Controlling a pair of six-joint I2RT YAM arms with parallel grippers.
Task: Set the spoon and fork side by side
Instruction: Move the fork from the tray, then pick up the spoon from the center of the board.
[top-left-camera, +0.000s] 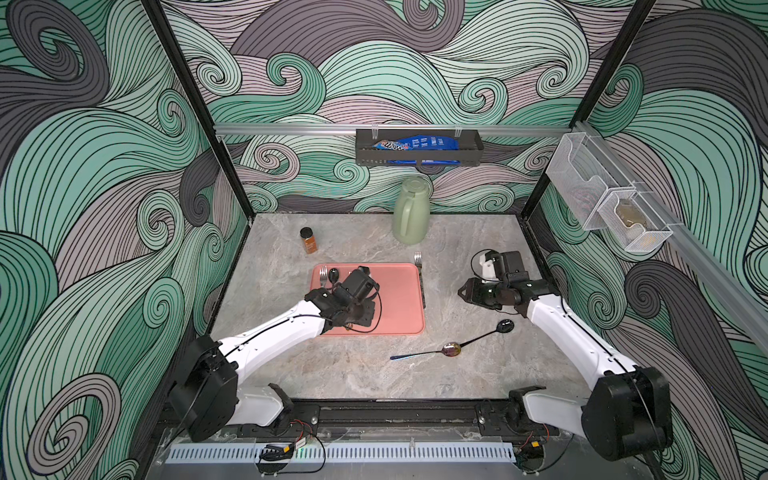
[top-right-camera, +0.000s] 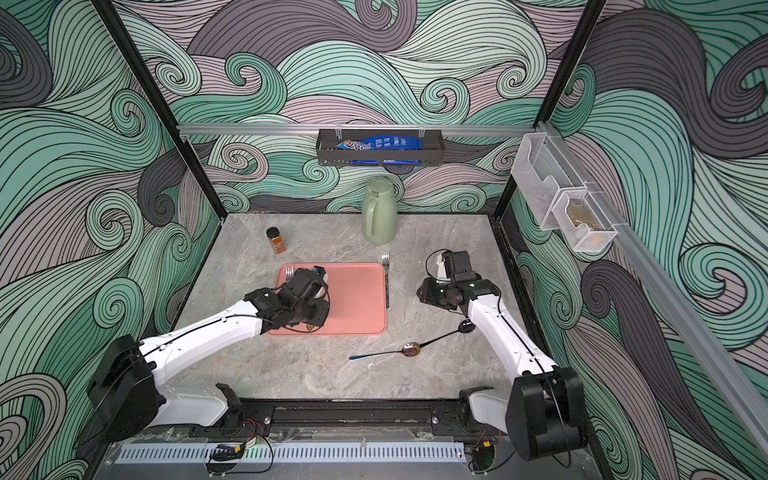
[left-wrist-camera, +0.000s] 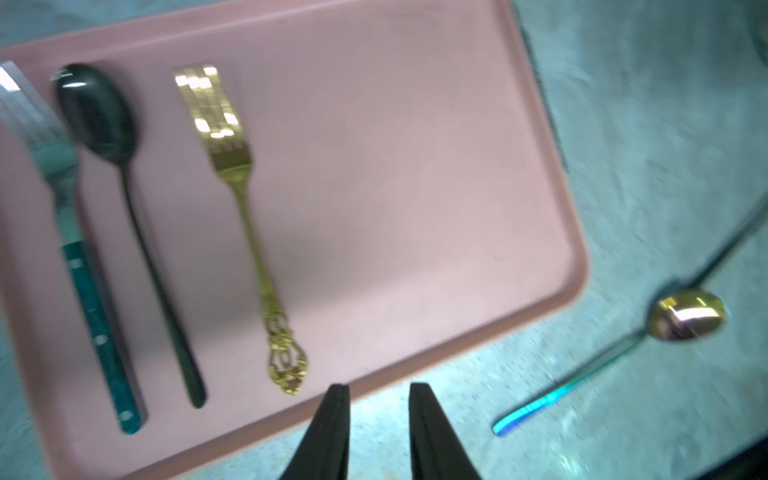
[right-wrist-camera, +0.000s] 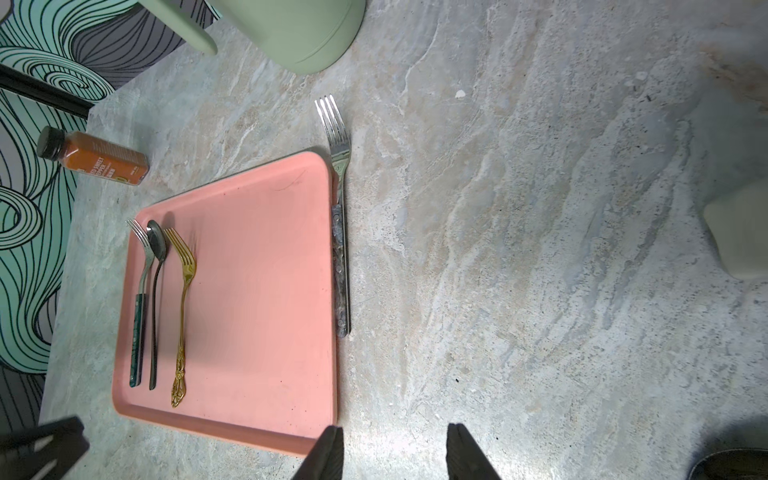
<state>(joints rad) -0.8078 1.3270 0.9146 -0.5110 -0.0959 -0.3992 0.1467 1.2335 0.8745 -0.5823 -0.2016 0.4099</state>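
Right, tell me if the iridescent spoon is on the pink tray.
No, the iridescent spoon lies on the table, off the pink tray.

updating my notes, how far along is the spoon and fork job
Looks partly done: teal-handled fork, black spoon and gold fork lie parallel on the pink tray. In hand: nothing; left gripper and right gripper are open and empty. Possibly left: a grey-handled fork lies off the tray beside its edge, and an iridescent spoon and a long black spoon lie on the table.
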